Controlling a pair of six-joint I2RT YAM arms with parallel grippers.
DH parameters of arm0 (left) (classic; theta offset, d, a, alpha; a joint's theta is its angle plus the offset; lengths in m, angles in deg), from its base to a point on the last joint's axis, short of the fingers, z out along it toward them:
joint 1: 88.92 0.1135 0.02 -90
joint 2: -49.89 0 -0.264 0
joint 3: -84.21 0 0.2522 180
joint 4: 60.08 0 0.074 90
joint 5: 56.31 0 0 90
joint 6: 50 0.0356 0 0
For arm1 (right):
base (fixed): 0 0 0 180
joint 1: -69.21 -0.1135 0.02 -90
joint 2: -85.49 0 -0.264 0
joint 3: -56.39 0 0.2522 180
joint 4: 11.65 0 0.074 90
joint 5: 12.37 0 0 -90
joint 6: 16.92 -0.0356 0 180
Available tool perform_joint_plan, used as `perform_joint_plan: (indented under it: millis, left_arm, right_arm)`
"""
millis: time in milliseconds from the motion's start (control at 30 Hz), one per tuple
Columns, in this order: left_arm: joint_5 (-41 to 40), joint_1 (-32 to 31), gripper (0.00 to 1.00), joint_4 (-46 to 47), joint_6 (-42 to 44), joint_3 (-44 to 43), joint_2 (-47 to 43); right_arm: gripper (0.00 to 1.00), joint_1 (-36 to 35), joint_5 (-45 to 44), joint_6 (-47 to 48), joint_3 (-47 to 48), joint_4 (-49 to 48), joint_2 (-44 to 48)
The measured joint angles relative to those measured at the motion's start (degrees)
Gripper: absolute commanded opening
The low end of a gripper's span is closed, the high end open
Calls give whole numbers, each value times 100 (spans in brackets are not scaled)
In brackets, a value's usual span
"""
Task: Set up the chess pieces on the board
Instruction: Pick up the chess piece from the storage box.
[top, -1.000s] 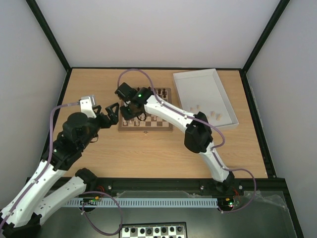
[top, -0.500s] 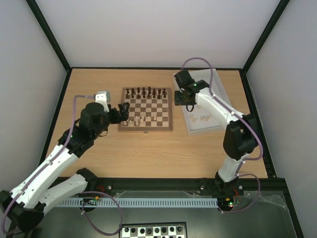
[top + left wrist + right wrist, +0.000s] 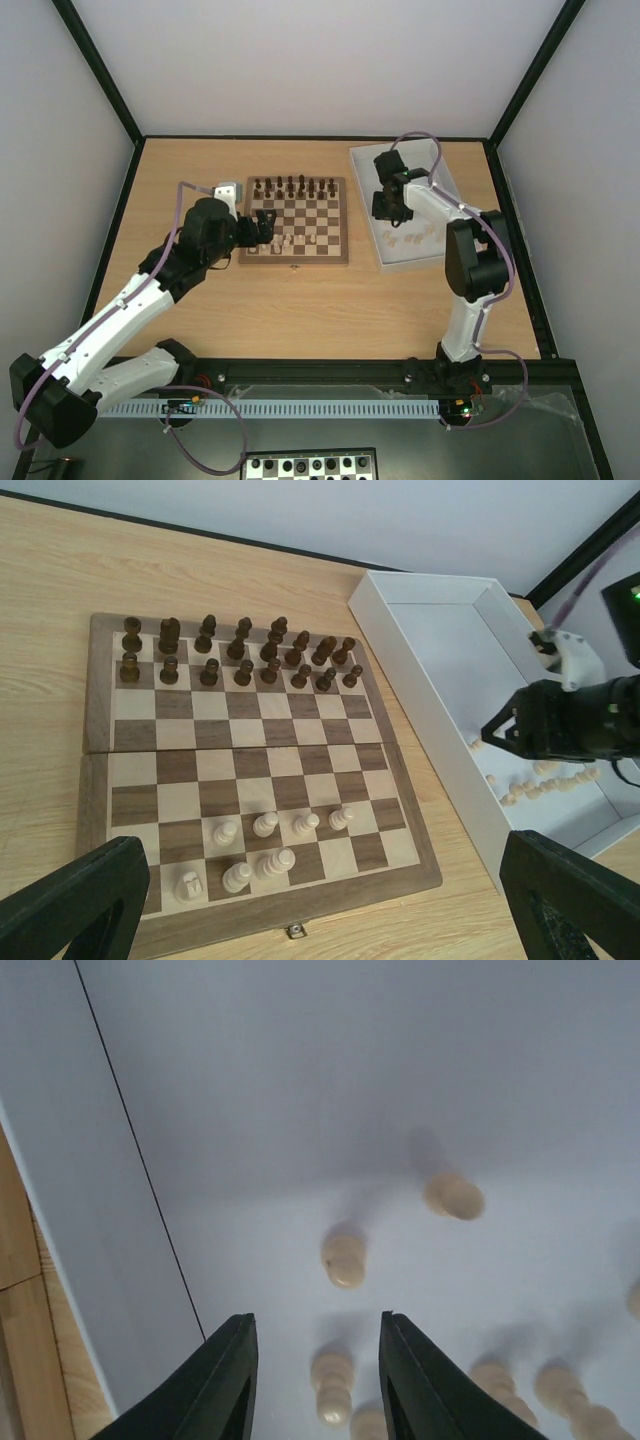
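Note:
The wooden board point(image 3: 295, 258) lies at the table's middle. Several pale chess pieces point(image 3: 290, 240) stand on its near two rows, left of centre, also in the left wrist view point(image 3: 264, 825). More pale pieces point(image 3: 345, 1258) lie loose in the white tray point(image 3: 440, 165). My right gripper point(image 3: 388, 215) hangs open and empty just above them; the left wrist view shows it too point(image 3: 505, 735). My left gripper point(image 3: 262, 228) is wide open and empty over the board's near left edge point(image 3: 325, 845).
Dark brown pieces point(image 3: 295, 186) fill the board's two far rows point(image 3: 240, 655). The tray's tall wall point(image 3: 440, 710) stands right beside the board's right edge. A black-and-white board point(image 3: 310, 465) lies below the arm bases.
My right arm has swung from over the board to the tray and come down over the loose pale pieces. My left arm has reached right, to the board's left edge.

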Motion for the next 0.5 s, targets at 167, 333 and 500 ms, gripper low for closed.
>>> perform_joint_plan:
  millis: [167,333,500]
  left_arm:
    - [17,4,100,20,46,-4,15]
    - [13,9,100,20,76,-4,7]
    - [13,9,100,20,109,-4,7]
  right_arm:
    - [33,-20,35,2,212,-63,-446]
    - [32,-17,17,2,258,-90,-590]
    - [31,0,-13,2,299,-125,-595]
